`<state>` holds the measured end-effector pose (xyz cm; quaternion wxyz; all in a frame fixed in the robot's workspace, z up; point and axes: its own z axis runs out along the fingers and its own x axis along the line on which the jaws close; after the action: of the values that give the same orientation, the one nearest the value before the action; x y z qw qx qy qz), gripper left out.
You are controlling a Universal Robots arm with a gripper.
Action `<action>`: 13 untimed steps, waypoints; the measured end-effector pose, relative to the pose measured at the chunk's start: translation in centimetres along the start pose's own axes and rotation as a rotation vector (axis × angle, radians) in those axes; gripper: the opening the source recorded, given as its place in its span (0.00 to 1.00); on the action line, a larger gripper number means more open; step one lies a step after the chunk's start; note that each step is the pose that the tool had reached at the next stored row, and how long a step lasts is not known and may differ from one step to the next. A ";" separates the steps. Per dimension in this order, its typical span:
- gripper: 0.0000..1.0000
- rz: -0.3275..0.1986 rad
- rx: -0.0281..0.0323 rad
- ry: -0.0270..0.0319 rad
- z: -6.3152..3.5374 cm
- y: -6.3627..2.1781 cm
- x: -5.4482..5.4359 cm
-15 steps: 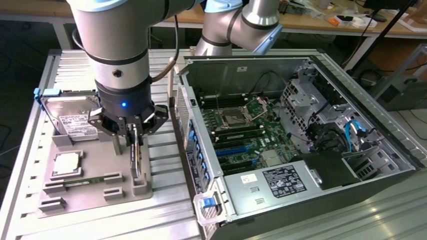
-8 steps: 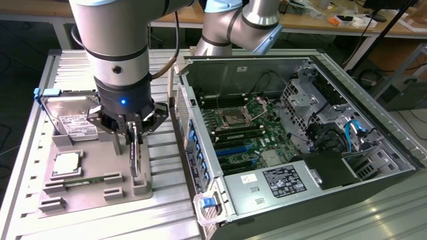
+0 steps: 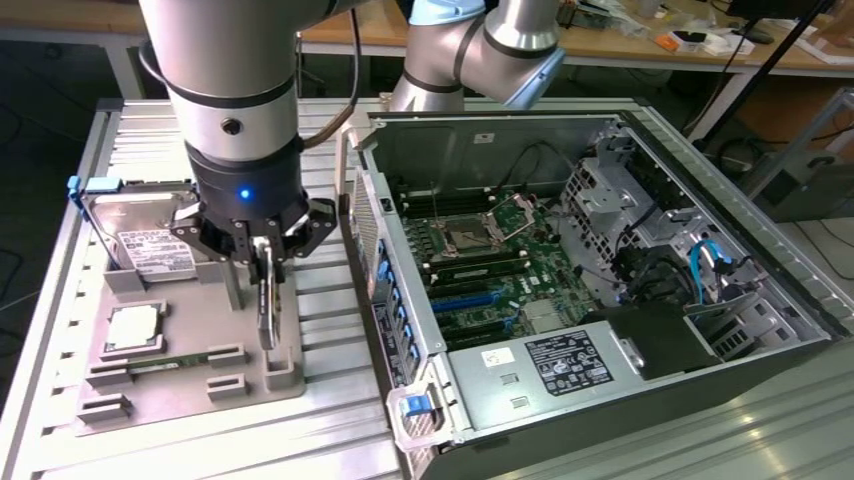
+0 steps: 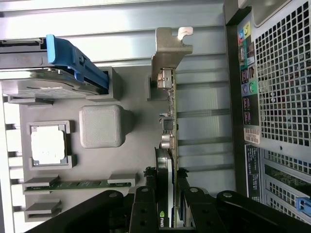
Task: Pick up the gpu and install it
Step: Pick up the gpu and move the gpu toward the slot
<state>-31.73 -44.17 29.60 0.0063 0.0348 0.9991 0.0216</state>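
Grey tray (image 3: 160,395) on the slatted tabletop (image 3: 334,440), at the exterior view's left of the open case (image 3: 481,150). Upright and edge-on along the tray's side nearest the case: the gpu (image 4: 168,121), silver bracket (image 4: 170,53) at one end. Clamped narrow on the card's upper edge: the claw (image 3: 271,262), fingers (image 4: 145,204) against both faces. Cannot tell whether lifted out of the slots. Farther left on the tray: hard drive (image 3: 147,245) with blue frame, CPU (image 3: 134,328), memory stick (image 3: 167,362) nearest the camera.
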 end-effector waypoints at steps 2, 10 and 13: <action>0.27 0.000 0.0000 0.0004 -0.18 0.01 0.0; 0.27 0.000 0.0001 0.0019 -0.93 0.04 0.0; 0.27 0.000 0.0001 0.0022 -1.14 0.05 0.0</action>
<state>-31.73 -44.17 30.75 0.0052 0.0349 0.9991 0.0216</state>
